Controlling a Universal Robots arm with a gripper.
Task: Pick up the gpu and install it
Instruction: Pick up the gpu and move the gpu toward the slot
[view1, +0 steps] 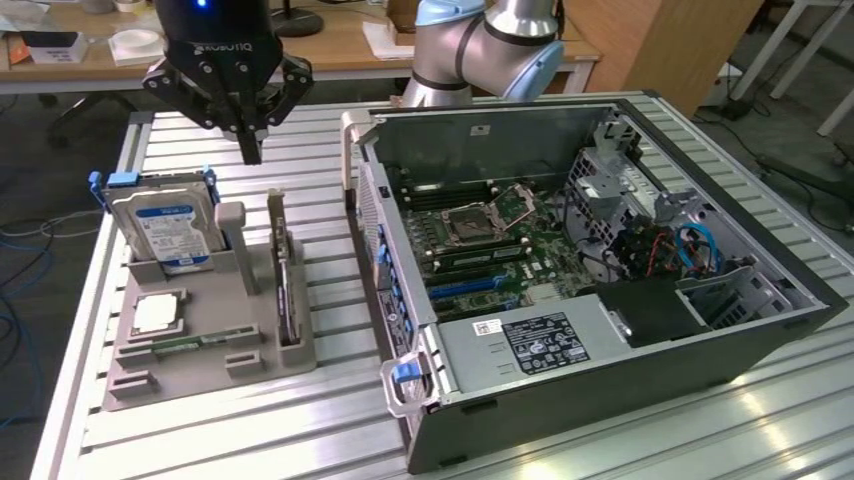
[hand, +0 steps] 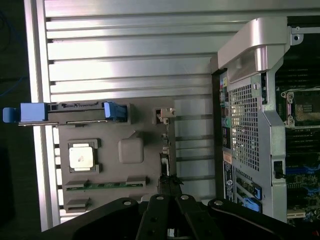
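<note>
The gpu (view1: 280, 272) is a thin dark card standing on edge in a slot along the side of the grey holder (view1: 207, 365) that faces the case. In the wrist view the gpu (hand: 164, 150) shows edge-on, with its metal bracket end (hand: 162, 114) farthest from the fingertips. My gripper (view1: 250, 152) hangs in the air above the card, with its jaws shut and nothing in them. My gripper (hand: 169, 187) points down at the card's near end in the wrist view.
The open computer case (view1: 747, 345) lies at the exterior view's right, its motherboard (view1: 487, 250) exposed. The holder also carries a blue-labelled hard drive (view1: 167, 232), a square CPU chip (view1: 156, 312) and a memory stick (view1: 187, 345). The ribbed metal table (view1: 200, 430) runs around them.
</note>
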